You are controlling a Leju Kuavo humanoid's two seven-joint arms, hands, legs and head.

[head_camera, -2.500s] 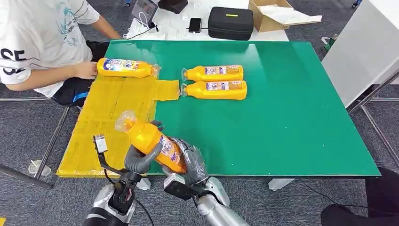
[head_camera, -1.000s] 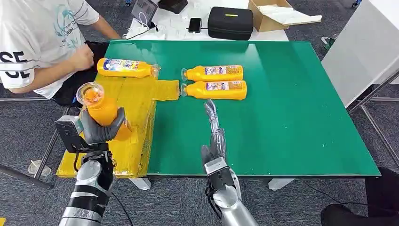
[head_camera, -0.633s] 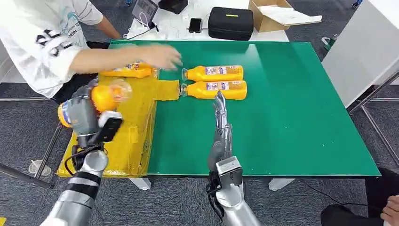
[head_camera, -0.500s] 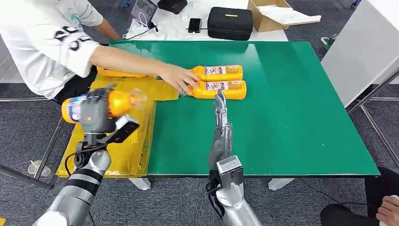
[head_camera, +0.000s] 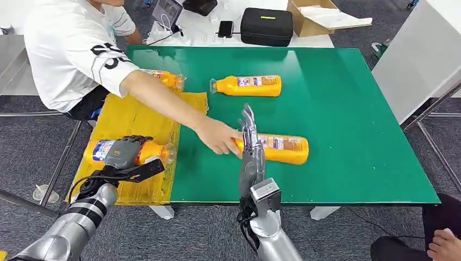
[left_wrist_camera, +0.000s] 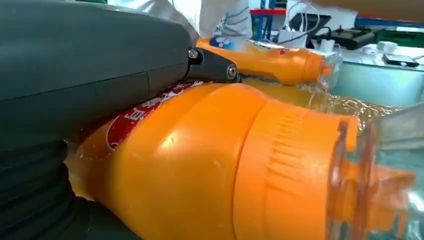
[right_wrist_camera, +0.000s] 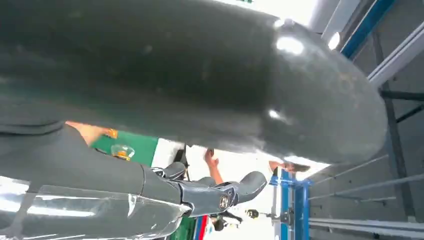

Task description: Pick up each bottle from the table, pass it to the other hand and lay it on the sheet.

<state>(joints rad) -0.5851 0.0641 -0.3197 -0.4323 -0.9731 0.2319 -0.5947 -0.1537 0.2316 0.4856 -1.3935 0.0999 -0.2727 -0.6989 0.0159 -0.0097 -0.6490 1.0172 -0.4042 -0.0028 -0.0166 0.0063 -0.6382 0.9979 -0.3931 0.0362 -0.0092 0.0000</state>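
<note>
My left hand (head_camera: 126, 154) grips an orange bottle (head_camera: 150, 153) that lies on its side low over the near part of the yellow sheet (head_camera: 128, 117), its clear cap towards the green table (head_camera: 337, 109). The left wrist view shows this bottle (left_wrist_camera: 200, 165) close up in the hand (left_wrist_camera: 75, 75). My right hand (head_camera: 250, 142) stands open, fingers straight, over the table's near middle. Just behind it lies a second bottle (head_camera: 284, 148), whose neck a person's hand (head_camera: 217, 136) holds. A third bottle (head_camera: 249, 85) lies further back. A fourth bottle (head_camera: 167, 79) lies at the sheet's far end, partly hidden by the person's arm.
The person (head_camera: 70, 49) sits at the table's far left, with one arm reaching across the sheet. Beyond the table are a black case (head_camera: 266, 24), a cardboard box (head_camera: 321, 15) and a phone (head_camera: 225, 28). A white panel (head_camera: 424, 54) stands at the right.
My left hand has lowered its bottle from a slanted hold between both hands to lying over the sheet. The person has pulled one bottle from the far pair to beside my right hand, which has risen and opened.
</note>
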